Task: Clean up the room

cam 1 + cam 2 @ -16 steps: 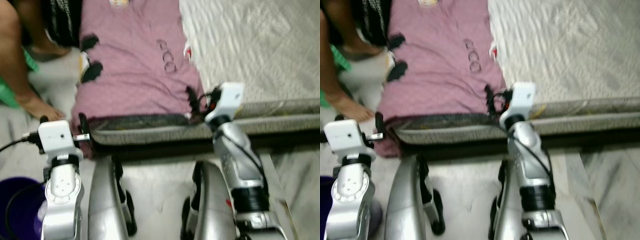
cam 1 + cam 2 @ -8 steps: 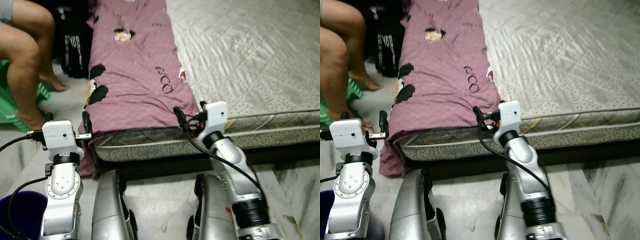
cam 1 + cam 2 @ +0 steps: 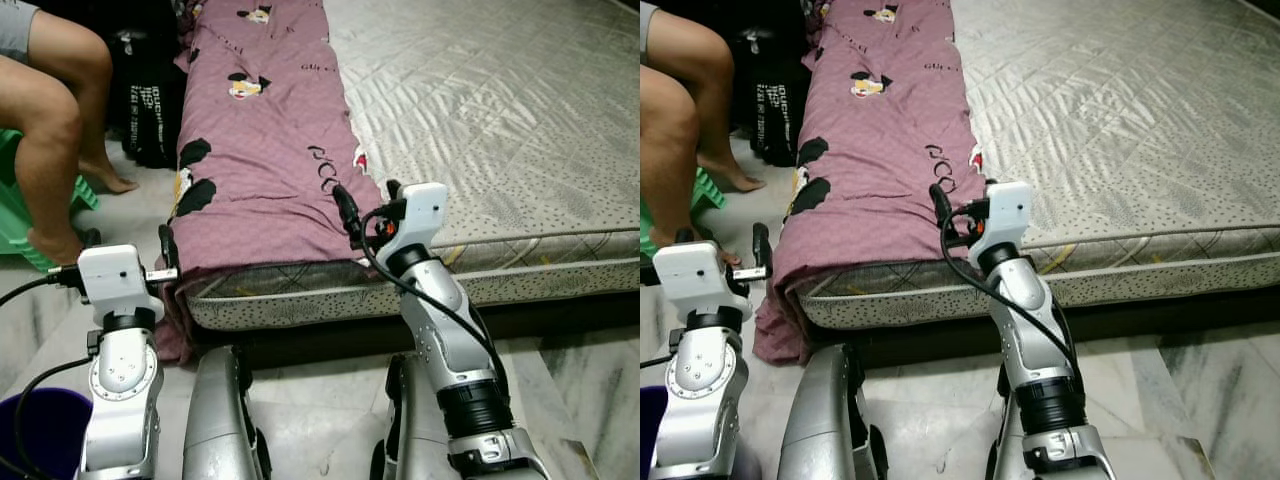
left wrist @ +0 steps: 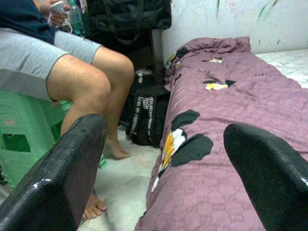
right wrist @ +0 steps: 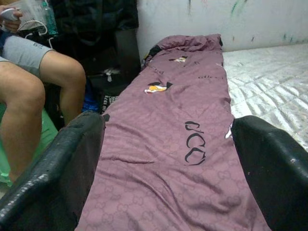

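A mauve blanket (image 3: 265, 140) with cartoon prints lies along the left strip of the mattress (image 3: 500, 110), and its near corner hangs down toward the floor. My right gripper (image 3: 368, 200) hovers open just above the blanket's near end, close to the black lettering (image 5: 195, 144). Its fingers (image 5: 57, 163) stand wide apart with nothing between them. My left gripper (image 3: 128, 240) is open off the bed's near left corner, beside the hanging fold. Through its fingers (image 4: 72, 163) I see the blanket (image 4: 231, 106) stretching away.
A person sits at the left on a green stool (image 3: 20, 210), bare legs (image 3: 50, 120) near the bed. A black bag (image 3: 150, 110) stands between the legs and the mattress. A purple bucket (image 3: 40, 430) sits on the marble floor by my left arm.
The head view has lifted and sharpened, showing more of the bed. My right gripper has reached a little farther over the blanket's near end. The left gripper stays beside the corner.
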`<state>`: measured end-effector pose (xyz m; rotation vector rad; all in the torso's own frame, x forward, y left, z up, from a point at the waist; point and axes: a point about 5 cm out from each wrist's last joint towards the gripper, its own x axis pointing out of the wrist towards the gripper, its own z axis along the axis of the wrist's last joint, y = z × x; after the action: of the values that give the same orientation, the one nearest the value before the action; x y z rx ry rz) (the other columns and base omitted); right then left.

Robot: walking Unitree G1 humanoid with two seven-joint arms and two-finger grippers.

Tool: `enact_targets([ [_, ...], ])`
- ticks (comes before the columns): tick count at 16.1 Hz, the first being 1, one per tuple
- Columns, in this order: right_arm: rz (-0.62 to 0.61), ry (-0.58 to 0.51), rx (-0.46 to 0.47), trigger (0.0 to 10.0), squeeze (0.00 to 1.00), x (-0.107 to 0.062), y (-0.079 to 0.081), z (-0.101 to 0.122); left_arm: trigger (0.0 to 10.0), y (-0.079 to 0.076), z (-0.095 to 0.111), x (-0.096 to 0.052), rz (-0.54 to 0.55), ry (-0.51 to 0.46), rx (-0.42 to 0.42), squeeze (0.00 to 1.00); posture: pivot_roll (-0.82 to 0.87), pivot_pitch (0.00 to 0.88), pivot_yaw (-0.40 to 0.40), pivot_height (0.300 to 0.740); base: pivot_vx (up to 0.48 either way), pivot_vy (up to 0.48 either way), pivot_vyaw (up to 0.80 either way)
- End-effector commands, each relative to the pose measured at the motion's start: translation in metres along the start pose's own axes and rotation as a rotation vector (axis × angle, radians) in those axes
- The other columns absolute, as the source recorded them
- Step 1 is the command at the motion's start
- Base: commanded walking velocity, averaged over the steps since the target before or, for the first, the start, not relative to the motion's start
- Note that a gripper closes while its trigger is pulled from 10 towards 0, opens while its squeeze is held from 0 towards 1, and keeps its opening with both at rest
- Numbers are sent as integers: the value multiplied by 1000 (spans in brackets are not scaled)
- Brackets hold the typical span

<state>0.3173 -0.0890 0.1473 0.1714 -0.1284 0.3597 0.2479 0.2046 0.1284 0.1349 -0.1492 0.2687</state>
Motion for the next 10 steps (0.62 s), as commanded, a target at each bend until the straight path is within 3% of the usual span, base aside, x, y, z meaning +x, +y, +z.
enact_targets([
  [1,5,-16,10,10000,0,4,-1,5,10000,0,-1,2,2,1,0,0,-37,18,22,585,0,0,0],
  [10,3,-36,21,10000,0,16,-3,13,10000,-7,-1,7,3,-12,-8,0,-47,22,5,689,0,0,0],
])
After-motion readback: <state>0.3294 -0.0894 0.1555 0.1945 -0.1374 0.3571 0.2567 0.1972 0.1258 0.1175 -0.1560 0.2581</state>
